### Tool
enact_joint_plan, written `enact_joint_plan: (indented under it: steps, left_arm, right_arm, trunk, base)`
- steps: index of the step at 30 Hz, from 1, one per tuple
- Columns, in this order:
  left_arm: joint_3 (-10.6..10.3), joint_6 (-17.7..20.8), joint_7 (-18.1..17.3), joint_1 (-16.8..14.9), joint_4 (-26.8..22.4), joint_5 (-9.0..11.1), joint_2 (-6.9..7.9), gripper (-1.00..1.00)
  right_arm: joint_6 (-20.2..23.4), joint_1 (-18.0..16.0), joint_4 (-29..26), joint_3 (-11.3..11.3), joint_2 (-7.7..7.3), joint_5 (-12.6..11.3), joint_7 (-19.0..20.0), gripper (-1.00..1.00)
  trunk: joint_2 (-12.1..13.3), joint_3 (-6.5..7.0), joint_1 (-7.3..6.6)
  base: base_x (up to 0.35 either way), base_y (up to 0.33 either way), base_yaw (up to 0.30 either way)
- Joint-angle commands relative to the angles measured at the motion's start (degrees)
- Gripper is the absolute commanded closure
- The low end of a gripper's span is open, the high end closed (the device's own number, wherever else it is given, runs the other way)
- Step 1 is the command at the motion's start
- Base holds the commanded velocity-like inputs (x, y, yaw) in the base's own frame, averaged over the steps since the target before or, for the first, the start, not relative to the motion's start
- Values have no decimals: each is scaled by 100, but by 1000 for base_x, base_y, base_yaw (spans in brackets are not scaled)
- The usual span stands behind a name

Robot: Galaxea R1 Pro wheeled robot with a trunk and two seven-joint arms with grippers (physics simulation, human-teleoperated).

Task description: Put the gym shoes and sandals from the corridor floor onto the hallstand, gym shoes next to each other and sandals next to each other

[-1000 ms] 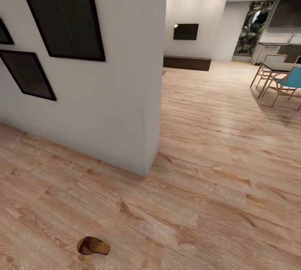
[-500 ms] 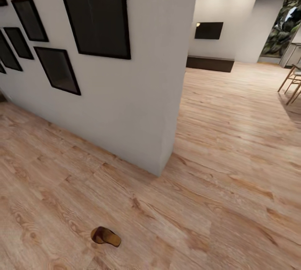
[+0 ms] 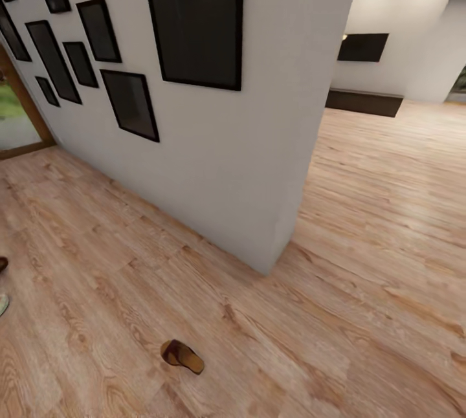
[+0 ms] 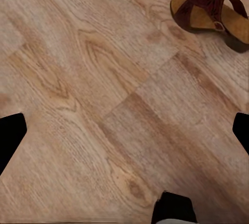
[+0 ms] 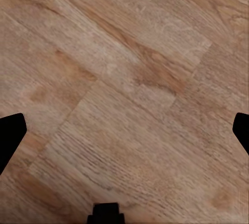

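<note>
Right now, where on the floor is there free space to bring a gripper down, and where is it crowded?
The corridor floor is bare between the picture wall and the sandal, and also right of the sandal, past the wall's corner toward the living area. In the left wrist view, the planks beside the sandal lie bare. It is more crowded at the far left edge, where shoe parts peek in.

White wall (image 3: 259,165) w/ black frames (image 3: 194,17), wood plank floor (image 3: 362,256), wall TV (image 3: 362,47)

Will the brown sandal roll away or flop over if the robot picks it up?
Probably not. The sandal lies flat on its sole on the floor, so it should slide, not roll. Its footbed looks thick and likely stiff, but the thin straps may bend if pinched.
</note>
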Motion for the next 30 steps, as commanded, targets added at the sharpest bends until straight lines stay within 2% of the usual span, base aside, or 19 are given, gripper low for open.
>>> enact_joint_plan:
  steps: [1, 23, 30]
  left_arm:
    - [9, -20, -5, -7, 10, 5, 0, -100]
    - [2, 56, -26, -57, -15, -51, 23, -100]
    - [-33, 101, 11, -91, -66, -127, 71, -100]
  right_arm:
    - [-16, -1, 1, 2, 0, 3, -15, -100]
    - [-17, -1, -9, 0, 0, -1, -23, -100]
    - [-8, -1, -247, 4, -5, 4, -14, -100]
  trunk:
    - [-44, -23, 22]
    - [-926, -418, 505]
    - [-1207, -544, 659]
  base:
    - [0, 0, 279]
    - [0, 0, 279]
    - [0, 0, 229]
